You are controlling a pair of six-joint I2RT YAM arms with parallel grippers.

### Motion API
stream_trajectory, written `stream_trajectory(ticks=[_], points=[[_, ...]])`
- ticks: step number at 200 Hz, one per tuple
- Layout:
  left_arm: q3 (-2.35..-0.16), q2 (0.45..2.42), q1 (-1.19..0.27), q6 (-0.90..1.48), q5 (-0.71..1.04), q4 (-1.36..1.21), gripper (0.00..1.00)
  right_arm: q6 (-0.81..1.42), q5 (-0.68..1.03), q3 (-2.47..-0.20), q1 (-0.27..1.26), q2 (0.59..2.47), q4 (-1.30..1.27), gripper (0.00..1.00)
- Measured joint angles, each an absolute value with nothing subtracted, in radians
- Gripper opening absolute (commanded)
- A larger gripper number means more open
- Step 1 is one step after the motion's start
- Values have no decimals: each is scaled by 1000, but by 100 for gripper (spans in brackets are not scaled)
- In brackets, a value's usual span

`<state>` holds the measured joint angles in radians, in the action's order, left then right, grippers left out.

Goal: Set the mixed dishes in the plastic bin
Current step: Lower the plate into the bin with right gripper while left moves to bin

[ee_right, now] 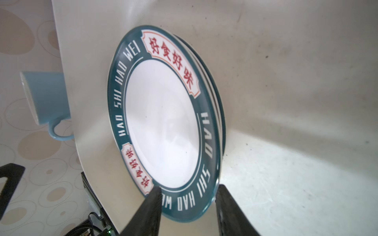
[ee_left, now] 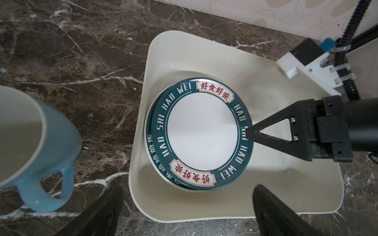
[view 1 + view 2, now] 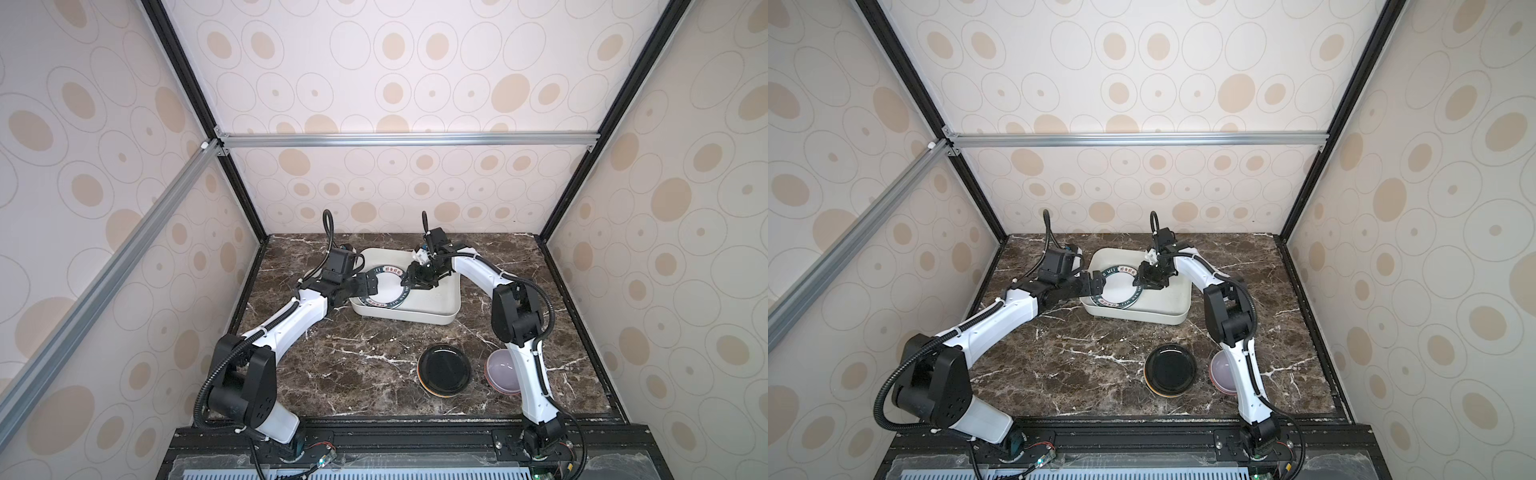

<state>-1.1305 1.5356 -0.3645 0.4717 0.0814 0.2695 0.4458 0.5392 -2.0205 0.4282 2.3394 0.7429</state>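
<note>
The off-white plastic bin (image 3: 436, 318) (image 2: 266, 81) sits at the back of the marble table. A stack of white plates with dark green printed rims (image 3: 384, 289) (image 2: 201, 132) (image 1: 161, 126) lies flat in its left part. My right gripper (image 3: 405, 284) (image 1: 189, 189) is open, its fingers straddling the top plate's right rim without pinching it. My left gripper (image 3: 371, 286) (image 2: 188, 189) is wide open over the bin's left wall, holding nothing. A light-blue mug (image 2: 30, 143) (image 1: 47, 98) stands on the table just left of the bin.
A glossy black plate (image 3: 444, 370) rests on an orange-edged one at the front centre-right. Beside it, a lilac bowl (image 3: 503, 368) sits in another bowl, half hidden by my right arm. Patterned walls and a black frame enclose the table.
</note>
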Motion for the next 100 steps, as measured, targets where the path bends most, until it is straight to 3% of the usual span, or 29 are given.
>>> stream_trajectory(ticks=[60,100], points=[[-1130,1536,-364,470,81,249,99,409,479,-2038,445,2340,793,50],[-1130,1540,-359,469,81,245,99,390,463,-2187,479,2405,831,50]])
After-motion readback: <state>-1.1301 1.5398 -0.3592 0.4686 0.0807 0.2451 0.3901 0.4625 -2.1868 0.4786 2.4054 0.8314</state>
